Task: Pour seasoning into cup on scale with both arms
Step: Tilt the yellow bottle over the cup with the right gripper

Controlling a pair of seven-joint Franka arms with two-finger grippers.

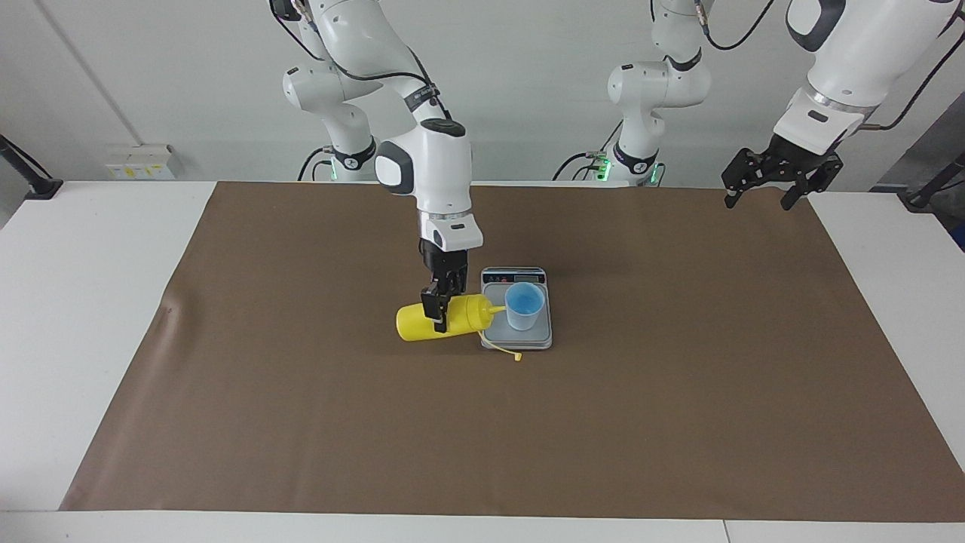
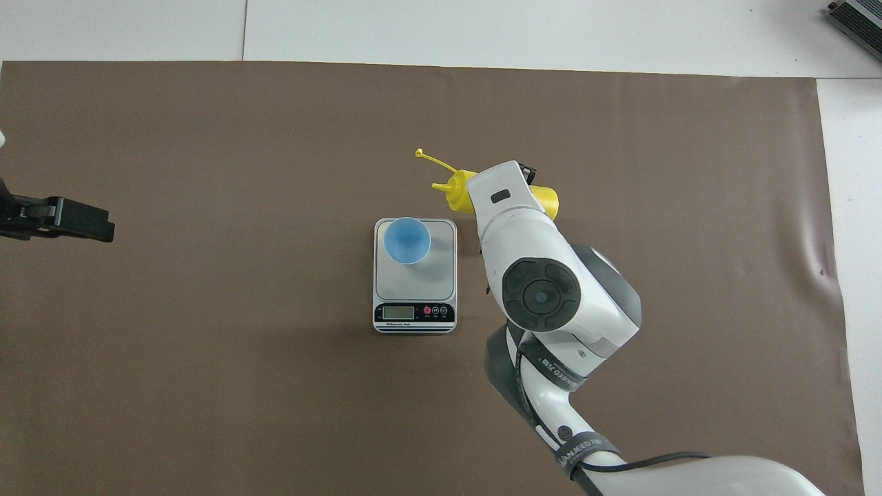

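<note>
- Readable markings: a black band on the right arm (image 2: 579, 455) carries pale lettering, only partly legible in the overhead view. The scale's dark strip has a small display and round buttons; their print is too small to read.
- Seasoning (image 1: 418, 322): a yellow squeeze bottle held lying on its side. Its long axis runs roughly parallel to the table's long edges. The nozzle points toward the left arm's end of the table, at the cup; the base points toward the right arm's end.
- In the facing view the nozzle tip is just beside the cup's rim. The thin tethered cap (image 1: 516, 355) hangs down from the bottle's neck, in front of the scale's edge.
- Right claw (image 1: 436, 315): pointing downward, clenched around the middle of the seasoning bottle. In the overhead view the wrist covers most of the bottle.
- Cup (image 1: 525, 305): light blue, upright, on the scale's weighing plate, toward the edge farther from the robots.
- Scale (image 1: 497, 330): flat on the brown mat (image 1: 678, 422), near the middle of the table (image 1: 75, 302). Its display strip lies on the side nearer to the robots.
- Left claw (image 1: 767, 190): released, fingers apart, holding nothing. It waits raised over the mat at the left arm's end, about midway between the table's long edges.
</note>
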